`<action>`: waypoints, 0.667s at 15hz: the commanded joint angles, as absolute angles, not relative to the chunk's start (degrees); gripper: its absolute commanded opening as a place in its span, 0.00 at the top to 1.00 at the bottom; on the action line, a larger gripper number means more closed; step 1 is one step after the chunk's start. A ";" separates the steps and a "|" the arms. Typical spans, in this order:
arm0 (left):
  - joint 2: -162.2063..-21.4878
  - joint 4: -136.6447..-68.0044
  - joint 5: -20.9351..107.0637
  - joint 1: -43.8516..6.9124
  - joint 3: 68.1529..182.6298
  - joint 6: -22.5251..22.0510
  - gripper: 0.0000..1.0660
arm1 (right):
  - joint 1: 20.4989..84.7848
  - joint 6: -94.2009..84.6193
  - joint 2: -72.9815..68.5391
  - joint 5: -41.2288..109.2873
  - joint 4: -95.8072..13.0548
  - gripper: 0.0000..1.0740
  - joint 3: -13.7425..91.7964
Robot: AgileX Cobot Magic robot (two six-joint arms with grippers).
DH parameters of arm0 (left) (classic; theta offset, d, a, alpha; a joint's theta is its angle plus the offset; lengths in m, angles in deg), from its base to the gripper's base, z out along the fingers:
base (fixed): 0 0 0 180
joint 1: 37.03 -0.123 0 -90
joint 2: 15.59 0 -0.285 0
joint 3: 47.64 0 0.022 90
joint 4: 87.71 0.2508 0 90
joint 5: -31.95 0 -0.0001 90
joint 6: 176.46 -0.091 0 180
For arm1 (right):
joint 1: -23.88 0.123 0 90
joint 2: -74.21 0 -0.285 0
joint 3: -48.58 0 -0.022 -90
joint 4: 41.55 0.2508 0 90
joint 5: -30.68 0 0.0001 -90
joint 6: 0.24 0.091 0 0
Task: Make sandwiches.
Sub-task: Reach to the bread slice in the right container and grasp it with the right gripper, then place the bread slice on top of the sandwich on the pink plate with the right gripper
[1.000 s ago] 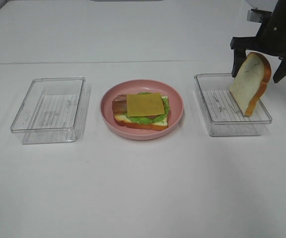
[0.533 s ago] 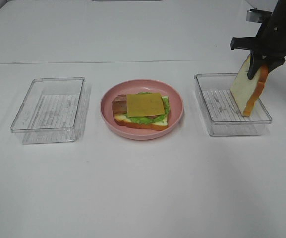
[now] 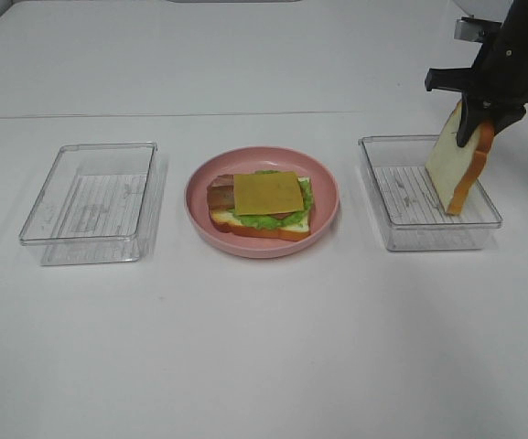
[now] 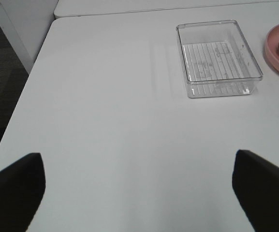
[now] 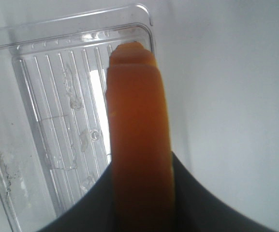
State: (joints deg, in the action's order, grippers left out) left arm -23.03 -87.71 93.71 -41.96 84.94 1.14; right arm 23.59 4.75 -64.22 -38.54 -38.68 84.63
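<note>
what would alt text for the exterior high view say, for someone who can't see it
The right gripper pinches a bread slice standing on edge in a clear tray at right. A pink plate in the middle holds an open sandwich topped with cheese, with another clear tray at left.

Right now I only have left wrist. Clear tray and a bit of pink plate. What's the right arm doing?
Observer: The right gripper is shut on a bread slice standing on edge in the right-hand clear tray.
Operator: What's on the plate?
Observer: On the pink plate, an open sandwich, yellow cheese slice uppermost, no top bread.
Operator: Left tray contents?
Observer: The left tray holds nothing in the high view.
</note>
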 commanded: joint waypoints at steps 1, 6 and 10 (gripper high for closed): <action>-22.00 -88.29 93.43 -41.79 84.77 1.31 0.09 | 23.71 4.69 -61.81 -43.00 -37.94 1.00 84.81; -22.00 -88.29 93.43 -41.79 84.77 1.31 0.09 | 23.82 3.66 -49.03 -44.95 -33.93 1.00 82.29; -22.00 -88.29 93.43 -41.79 84.77 1.31 0.09 | 23.82 -6.77 -39.98 -36.82 -10.67 1.00 72.14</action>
State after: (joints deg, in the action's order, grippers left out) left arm -23.03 -87.71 93.71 -41.96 84.94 1.14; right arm 23.65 -6.19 -39.98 -37.16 -9.58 71.46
